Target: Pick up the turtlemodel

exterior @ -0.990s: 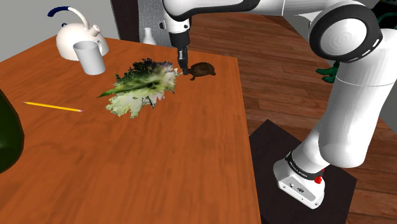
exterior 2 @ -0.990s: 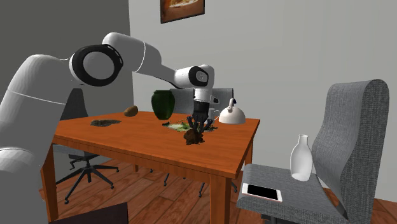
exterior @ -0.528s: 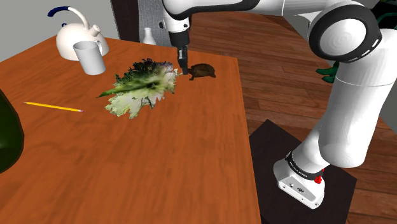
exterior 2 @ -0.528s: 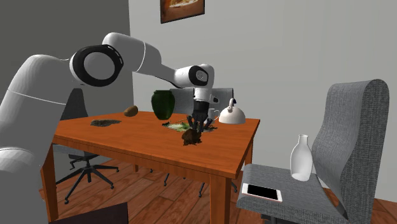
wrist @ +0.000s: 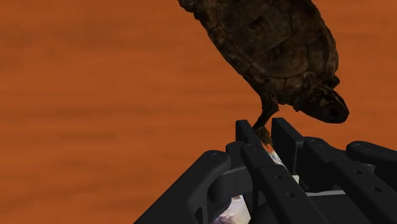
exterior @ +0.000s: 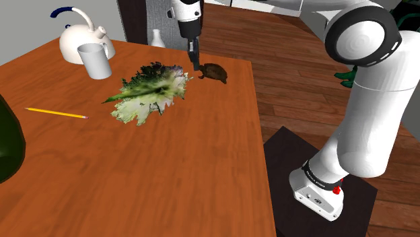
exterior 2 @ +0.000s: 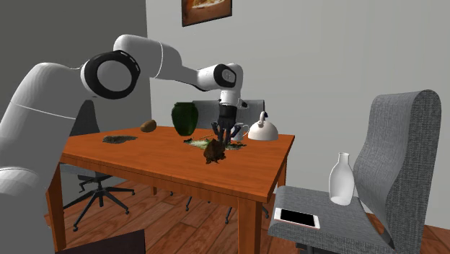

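Observation:
The turtle model (exterior: 214, 71) is dark brown with a patterned shell. It hangs tilted just above the wooden table (exterior: 168, 175) near the far edge, beside a leafy green (exterior: 151, 91). My gripper (exterior: 196, 65) points straight down and is shut on one of the turtle's legs. In the wrist view the turtle (wrist: 273, 44) dangles ahead of the gripper (wrist: 262, 130), its thin leg pinched between the two black fingertips. From the second exterior view the turtle (exterior 2: 214, 151) hangs below the gripper (exterior 2: 225, 136).
On the table stand a white kettle (exterior: 81, 37), a grey cup (exterior: 94, 60), a yellow pencil (exterior: 57, 113) and a dark green vase (exterior: 7, 145). A grey chair (exterior 2: 393, 159) holds a white bottle (exterior 2: 342, 180) and a phone (exterior 2: 297, 217).
The gripper has risen a little with the turtle's leg clasped in it. The turtle has tipped and come up off the table.

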You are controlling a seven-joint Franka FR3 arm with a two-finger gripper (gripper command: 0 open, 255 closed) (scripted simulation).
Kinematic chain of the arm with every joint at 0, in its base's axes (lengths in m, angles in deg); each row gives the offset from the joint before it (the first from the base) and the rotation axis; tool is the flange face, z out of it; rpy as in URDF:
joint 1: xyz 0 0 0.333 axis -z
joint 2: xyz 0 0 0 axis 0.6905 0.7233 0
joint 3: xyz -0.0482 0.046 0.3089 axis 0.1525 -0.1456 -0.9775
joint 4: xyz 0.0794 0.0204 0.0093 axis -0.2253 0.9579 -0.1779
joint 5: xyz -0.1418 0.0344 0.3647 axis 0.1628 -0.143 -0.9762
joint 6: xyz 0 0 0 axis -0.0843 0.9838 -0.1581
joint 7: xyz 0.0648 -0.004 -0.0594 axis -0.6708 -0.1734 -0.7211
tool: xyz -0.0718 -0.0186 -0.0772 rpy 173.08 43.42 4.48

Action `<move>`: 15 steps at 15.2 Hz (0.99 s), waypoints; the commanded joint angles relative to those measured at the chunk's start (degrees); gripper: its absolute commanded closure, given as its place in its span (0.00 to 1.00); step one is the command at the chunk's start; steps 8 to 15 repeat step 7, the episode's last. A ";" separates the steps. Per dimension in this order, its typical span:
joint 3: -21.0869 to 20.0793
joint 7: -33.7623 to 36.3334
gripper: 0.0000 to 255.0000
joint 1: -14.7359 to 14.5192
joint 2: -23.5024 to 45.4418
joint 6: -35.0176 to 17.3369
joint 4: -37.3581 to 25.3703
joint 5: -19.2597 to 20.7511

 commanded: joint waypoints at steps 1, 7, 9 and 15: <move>-0.01 -0.05 1.00 -0.10 0.40 1.93 -2.32 0.04; -0.01 -0.16 1.00 -0.33 1.41 5.69 -7.09 0.17; -0.01 -0.16 1.00 -0.33 1.41 5.69 -7.09 0.17; -0.01 -0.16 1.00 -0.33 1.41 5.69 -7.09 0.17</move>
